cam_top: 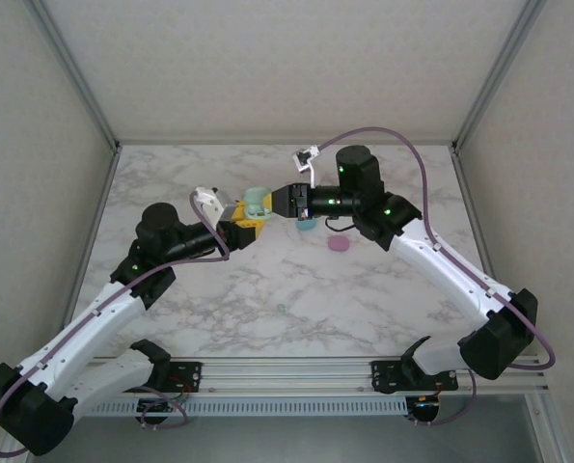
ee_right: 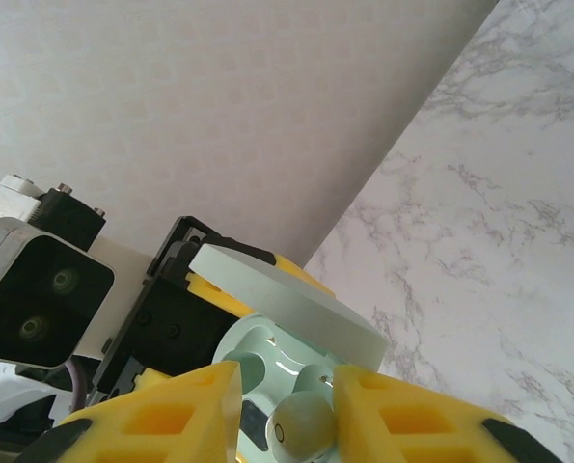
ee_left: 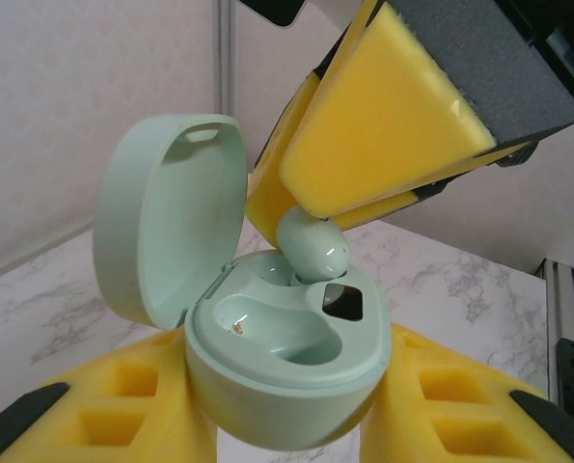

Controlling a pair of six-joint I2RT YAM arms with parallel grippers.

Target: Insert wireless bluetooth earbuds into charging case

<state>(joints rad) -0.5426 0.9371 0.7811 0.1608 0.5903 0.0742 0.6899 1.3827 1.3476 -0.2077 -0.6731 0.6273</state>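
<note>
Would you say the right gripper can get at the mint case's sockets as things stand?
Probably yes: the mint case's lid stands open, and the right gripper straddles the mint earbud at a socket's mouth.

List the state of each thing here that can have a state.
mint case, lid open, held by the left gripper.
mint earbud, at one socket's mouth, inside the right gripper.
other socket, empty.
left gripper, shut on the mint case.
right gripper, slightly open, gap beside the earbud.
pink case, on the table, lid state unclear.

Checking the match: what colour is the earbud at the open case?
Earbud: mint green, like the case; best in left wrist view.
</note>
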